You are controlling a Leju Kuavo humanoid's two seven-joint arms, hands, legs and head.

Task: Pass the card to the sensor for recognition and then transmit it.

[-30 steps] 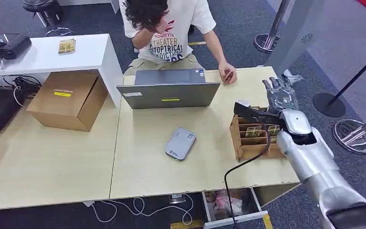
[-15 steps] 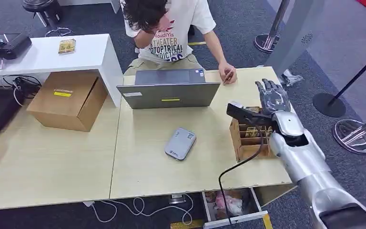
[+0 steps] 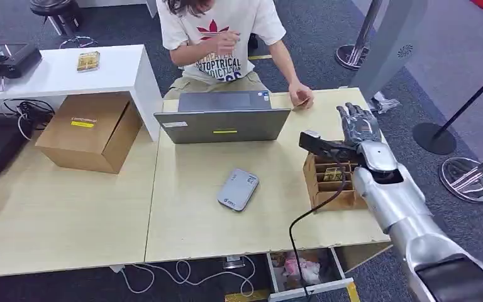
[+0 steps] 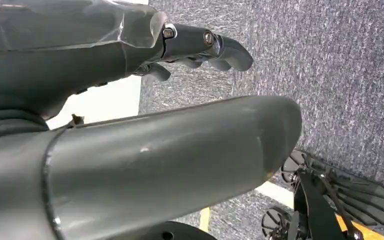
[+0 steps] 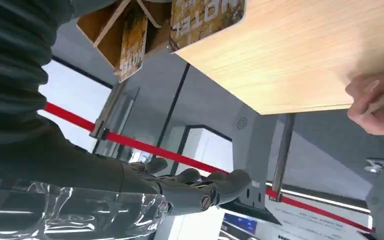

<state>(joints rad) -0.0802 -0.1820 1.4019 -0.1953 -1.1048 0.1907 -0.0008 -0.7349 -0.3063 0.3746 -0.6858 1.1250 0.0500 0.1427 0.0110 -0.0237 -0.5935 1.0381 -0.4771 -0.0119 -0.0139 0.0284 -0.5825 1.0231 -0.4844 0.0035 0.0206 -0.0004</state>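
Several cards [image 3: 334, 174] stand upright in the wooden rack [image 3: 317, 189], none taken yet.
Your right hand [image 3: 360, 124] hovers over it, fingers spread and empty; cards look thin, stiff, light, so pinch a top edge.

One laptop [image 3: 223, 117], far centre. One grey sensor pad [image 3: 238, 189], mid-table. One wooden card rack [image 3: 327, 182], right side; two cards [image 3: 333, 174] visible inside, more possibly hidden. One cardboard box [image 3: 90, 131], left. One white side table [image 3: 63, 72], far left. One person [image 3: 223, 38], far side. Two robot hands: right hand [image 3: 360, 124], left hand [image 4: 200, 47].
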